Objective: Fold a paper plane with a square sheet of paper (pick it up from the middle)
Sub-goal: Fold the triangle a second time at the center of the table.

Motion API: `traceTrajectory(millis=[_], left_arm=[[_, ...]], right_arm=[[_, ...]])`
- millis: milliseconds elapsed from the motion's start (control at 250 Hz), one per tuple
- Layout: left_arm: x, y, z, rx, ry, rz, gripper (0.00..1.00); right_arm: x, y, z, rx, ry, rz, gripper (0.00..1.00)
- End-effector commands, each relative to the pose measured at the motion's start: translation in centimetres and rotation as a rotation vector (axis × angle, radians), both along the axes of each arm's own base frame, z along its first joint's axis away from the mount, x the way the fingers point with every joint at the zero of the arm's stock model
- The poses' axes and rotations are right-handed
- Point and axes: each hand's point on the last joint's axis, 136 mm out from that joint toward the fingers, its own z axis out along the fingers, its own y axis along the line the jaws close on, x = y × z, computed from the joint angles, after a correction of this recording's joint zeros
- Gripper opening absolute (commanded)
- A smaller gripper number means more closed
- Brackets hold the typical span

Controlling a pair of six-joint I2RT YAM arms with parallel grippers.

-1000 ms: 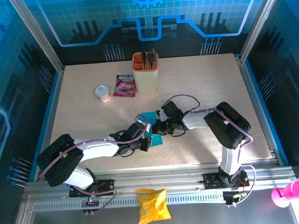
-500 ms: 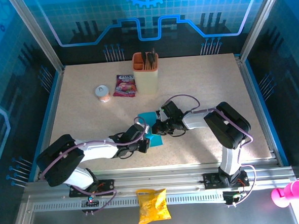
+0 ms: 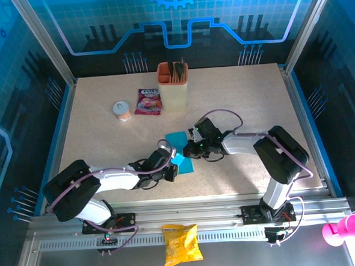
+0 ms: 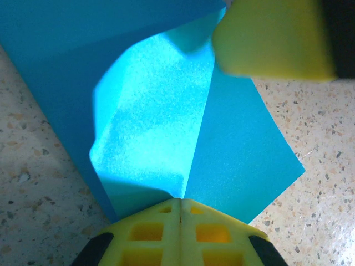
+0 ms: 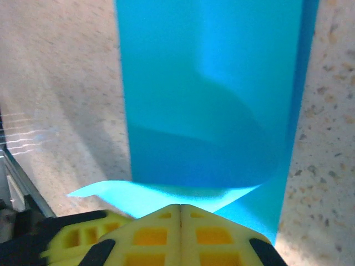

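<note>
The square sheet of paper [image 3: 178, 146] is bright blue and lies partly folded on the speckled table between my two grippers. My left gripper [image 3: 170, 168] is shut, its yellow tips [image 4: 178, 200] resting at the near edge of the paper [image 4: 244, 149], where a crease meets them. A lighter flap [image 4: 150, 111] stands up left of that crease. My right gripper [image 3: 192, 148] is shut too, its tip [image 5: 180, 206] against a near edge of the paper [image 5: 211, 83] that curls up in front of it. My left jaws most likely pinch the paper's edge.
A beige cup [image 3: 173, 86] with dark utensils stands at the back, with a pink-purple packet [image 3: 148, 102] and a small round tub [image 3: 122, 110] to its left. A yellow snack bag [image 3: 181, 244] lies on the front rail, and a pink object [image 3: 346, 230] sits at the bottom right.
The right arm's elbow has swung out to the right and its gripper has edged slightly right over the paper. The left gripper has barely moved.
</note>
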Motion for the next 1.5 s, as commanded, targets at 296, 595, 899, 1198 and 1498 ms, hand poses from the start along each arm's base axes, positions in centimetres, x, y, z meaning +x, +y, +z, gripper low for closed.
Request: traceTrajectory(millis=[296,595,899,1198,1498], left_arm=[[-1.9,1.7,-2.3,0.064,0.077,0.007,0.0],[-1.9,1.7,-2.5,0.068,0.081,0.0,0.0],[-2.6,1.6,-3.5,0.077,0.113,-0.026,0.0],[-3.0,1.8,-4.2,0.082,0.135,-0.035,0.0],[-3.3,1.8,-4.4,0.082,0.144,-0.042,0.0]], right_arm=[[-2.5,2.7,0.0,-0.029,-0.013,0.056,0.0],[-3.3,4.3,-2.7,-0.059,0.033,0.072,0.0],[-1.5,1.9,-4.6,-0.091,0.08,-0.005,0.0],[0.6,0.1,-4.8,-0.105,0.087,-0.037,0.0],[3.0,-1.8,-5.1,-0.128,0.09,-0.077,0.0]])
